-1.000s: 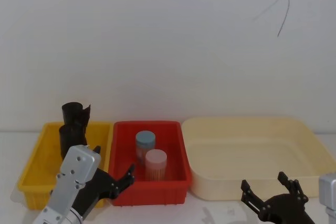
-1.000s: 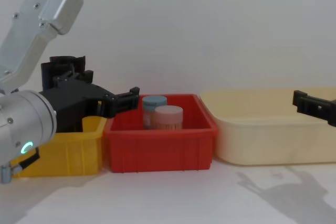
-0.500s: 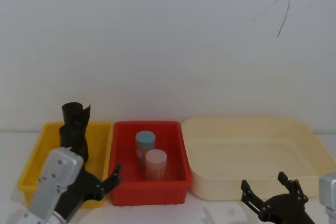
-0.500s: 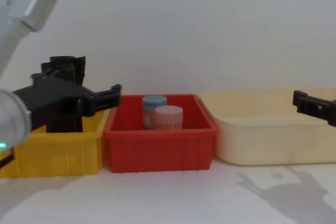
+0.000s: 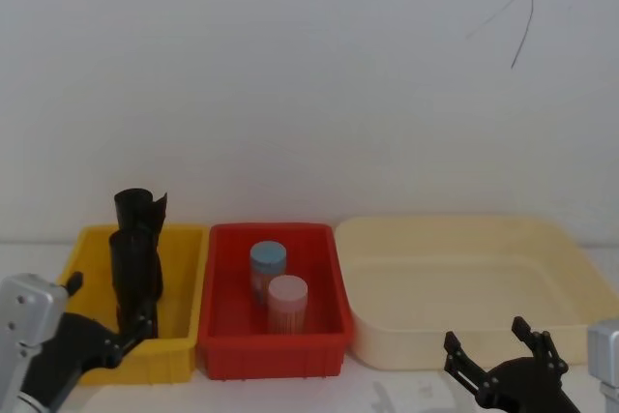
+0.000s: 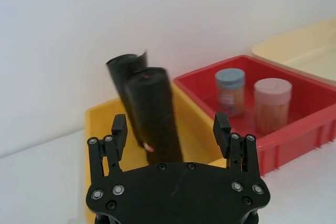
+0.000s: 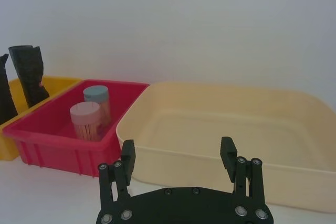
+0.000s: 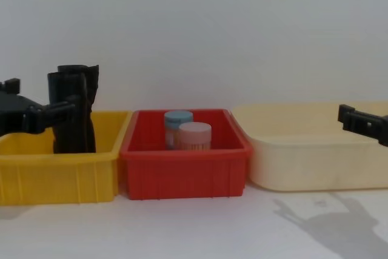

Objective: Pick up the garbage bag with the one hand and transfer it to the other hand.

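Note:
Two garbage bag rolls stand upright in the yellow bin (image 5: 184,235): a front one (image 5: 133,263) (image 6: 155,106) (image 8: 76,136) and a rear one (image 5: 141,208) (image 6: 122,66). My left gripper (image 5: 106,309) (image 6: 170,129) (image 8: 35,98) is open at the bin's near left side. The front roll is framed between its fingers in the left wrist view, and I cannot tell if a finger touches it. My right gripper (image 5: 488,338) (image 7: 177,155) stands open and holds nothing, low in front of the cream tray (image 5: 464,229).
A red bin (image 5: 271,355) between the yellow bin and the cream tray holds a blue-lidded jar (image 5: 268,258) and a pink-lidded jar (image 5: 287,299). A white wall rises close behind the bins. Bare white table lies in front of them.
My left arm has swung left and drawn back, from in front of the red bin to the yellow bin beside the front roll. The right arm and the rolls have not moved.

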